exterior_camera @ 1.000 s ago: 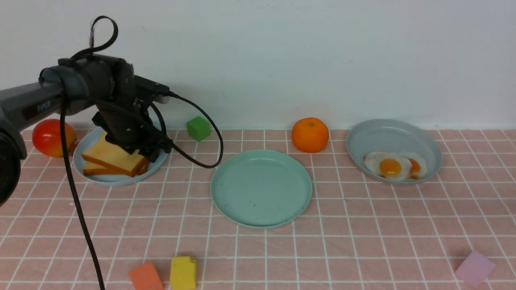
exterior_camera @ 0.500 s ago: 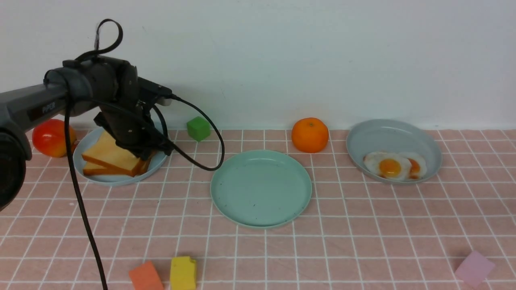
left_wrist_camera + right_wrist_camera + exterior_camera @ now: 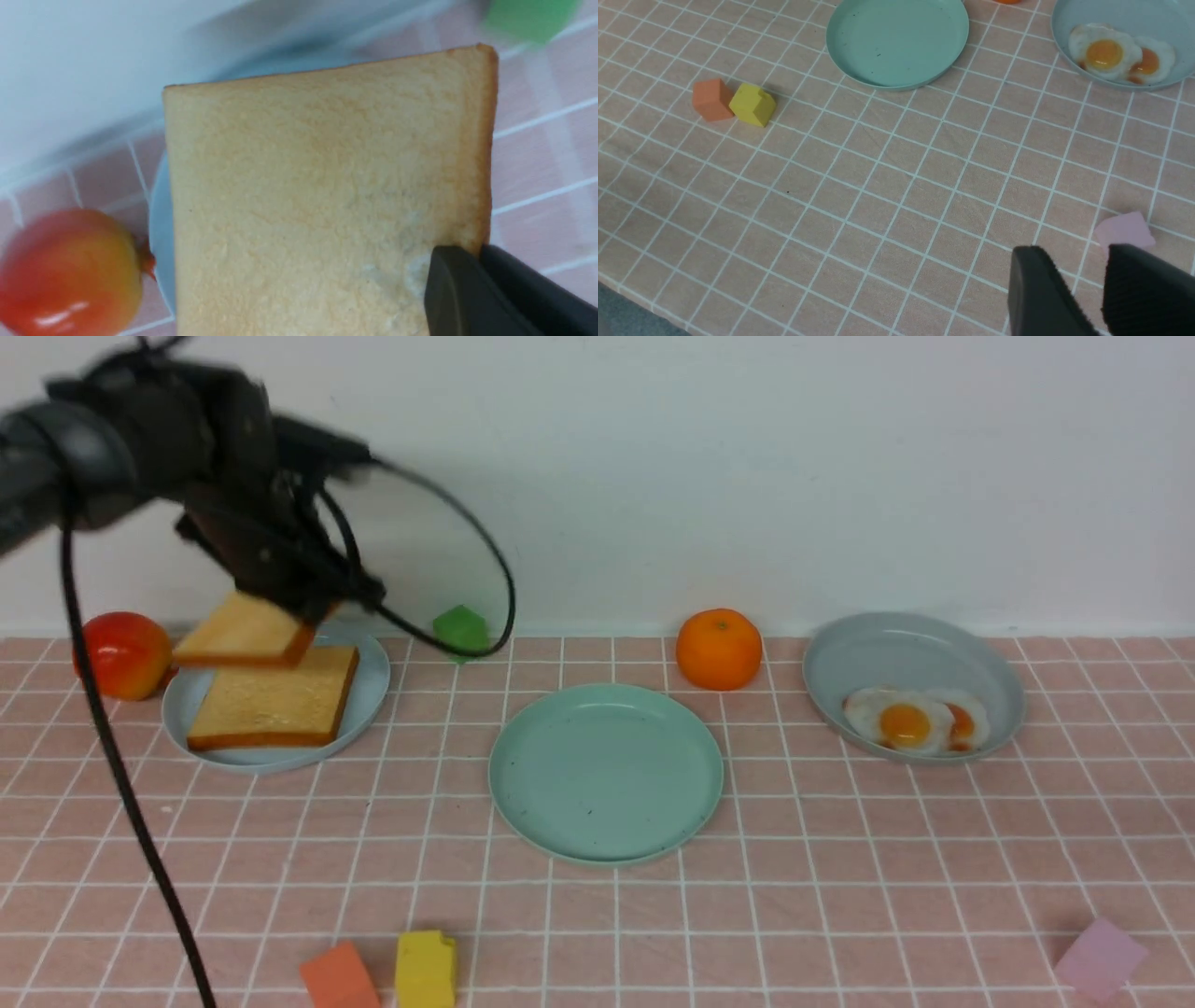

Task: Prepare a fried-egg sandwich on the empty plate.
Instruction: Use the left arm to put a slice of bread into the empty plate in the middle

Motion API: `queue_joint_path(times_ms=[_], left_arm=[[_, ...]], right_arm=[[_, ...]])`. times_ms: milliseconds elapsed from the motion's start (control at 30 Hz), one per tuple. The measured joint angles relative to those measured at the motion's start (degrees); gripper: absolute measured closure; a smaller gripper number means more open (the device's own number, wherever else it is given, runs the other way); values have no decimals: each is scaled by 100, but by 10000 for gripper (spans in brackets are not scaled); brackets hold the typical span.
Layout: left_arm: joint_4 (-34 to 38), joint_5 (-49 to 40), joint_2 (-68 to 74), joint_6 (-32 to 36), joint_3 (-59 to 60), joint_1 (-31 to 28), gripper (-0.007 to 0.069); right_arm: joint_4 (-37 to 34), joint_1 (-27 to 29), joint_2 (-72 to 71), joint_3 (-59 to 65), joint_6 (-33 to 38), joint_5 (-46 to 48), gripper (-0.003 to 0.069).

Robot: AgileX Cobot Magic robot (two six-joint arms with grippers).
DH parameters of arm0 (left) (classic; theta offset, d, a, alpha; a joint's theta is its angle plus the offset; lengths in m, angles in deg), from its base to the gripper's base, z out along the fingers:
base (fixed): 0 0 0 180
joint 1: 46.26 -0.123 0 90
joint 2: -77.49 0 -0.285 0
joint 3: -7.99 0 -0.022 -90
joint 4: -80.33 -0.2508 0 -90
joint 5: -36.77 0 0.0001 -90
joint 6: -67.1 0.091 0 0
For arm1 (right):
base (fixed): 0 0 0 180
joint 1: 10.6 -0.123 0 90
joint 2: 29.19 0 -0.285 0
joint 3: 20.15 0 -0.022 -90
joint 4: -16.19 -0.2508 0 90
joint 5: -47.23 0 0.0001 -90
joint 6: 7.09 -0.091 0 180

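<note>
My left gripper (image 3: 308,609) is shut on the corner of one tan toast slice (image 3: 245,633) and holds it in the air above the pale blue plate (image 3: 369,695). In the left wrist view the held slice (image 3: 327,196) fills the frame, pinched at its crust by the gripper (image 3: 472,254). The second toast slice (image 3: 275,709) lies flat on that plate. The mint-green plate (image 3: 605,770) is bare at the table's middle. The fried egg with the yellow-orange yolk (image 3: 901,721) lies in the grey dish (image 3: 896,649). My right gripper (image 3: 1073,254) is open and empty, out of the front view.
A second egg with a darker yolk (image 3: 963,721) overlaps the first. A red-yellow fruit (image 3: 121,653), a green cube (image 3: 460,630) and an orange (image 3: 717,649) stand along the back. Orange (image 3: 338,975) and yellow (image 3: 425,969) blocks sit at the front, a pink block (image 3: 1100,957) at the front right.
My left gripper has risen from the pale blue plate with the upper toast slice in it. The lower slice stays on the plate.
</note>
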Motion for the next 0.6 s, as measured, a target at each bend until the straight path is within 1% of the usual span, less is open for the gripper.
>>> queue_joint_path(times_ms=[67, 300, 467, 600], left_arm=[[0, -53, -148, 0, -5, 274, 624], [184, -171, 84, 0, -5, 1880, 624], [-57, -49, 569, 0, -5, 2520, 624], [-306, 130, 858, 0, -5, 2682, 624]], right_arm=[[0, 0, 0, 0, 0, 0, 417], [38, 0, 0, 0, 0, 13, 417], [106, 0, 0, 0, 0, 18, 417], [124, 0, 0, 0, 0, 51, 417]])
